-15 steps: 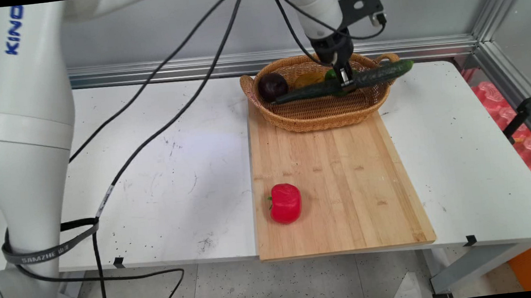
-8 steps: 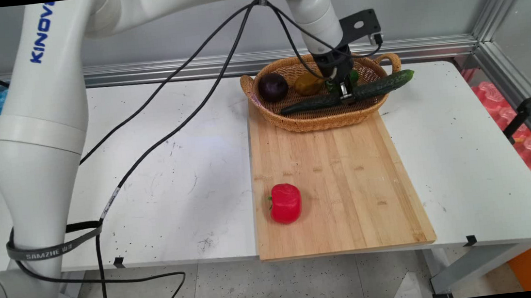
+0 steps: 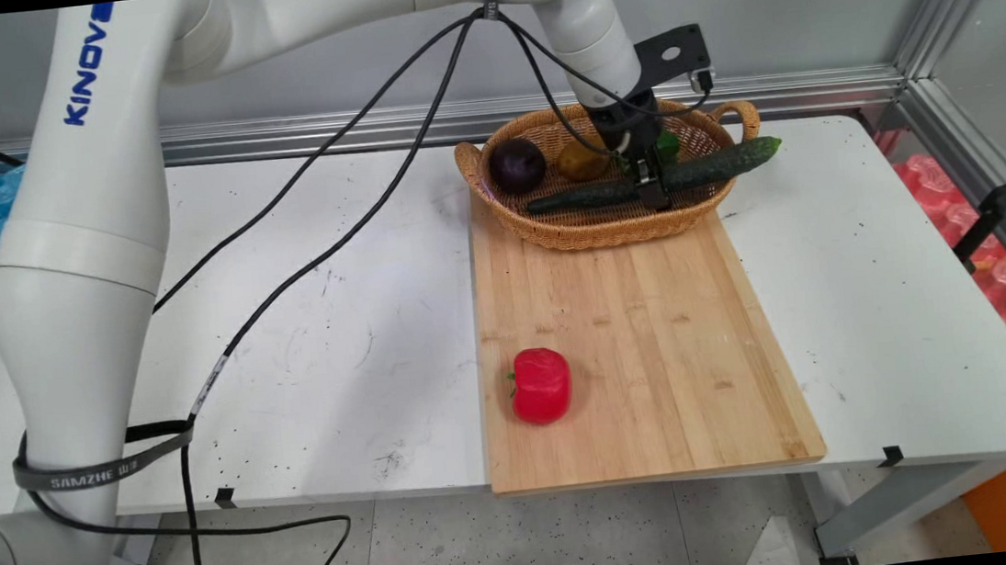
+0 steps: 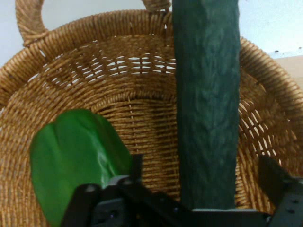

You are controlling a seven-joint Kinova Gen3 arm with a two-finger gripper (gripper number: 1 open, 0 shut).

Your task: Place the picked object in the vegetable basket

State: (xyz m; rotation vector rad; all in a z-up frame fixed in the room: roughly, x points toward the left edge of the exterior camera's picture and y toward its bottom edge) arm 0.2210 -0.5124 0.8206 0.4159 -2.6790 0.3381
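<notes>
1. The gripper (image 3: 649, 183) is down inside the wicker basket (image 3: 608, 226), its fingers (image 4: 272, 177) spread apart on either side of the cucumber (image 3: 713, 165).
2. The cucumber lies across the basket, one end over the rim.
3. A green pepper (image 4: 75, 165) sits just beside the gripper.

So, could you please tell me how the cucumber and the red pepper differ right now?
The cucumber is long, dark green and lies across the basket, one end jutting past its rim; the red pepper is short, blocky and sits on the cutting board. The gripper is at the cucumber; the pepper stands alone.
</notes>
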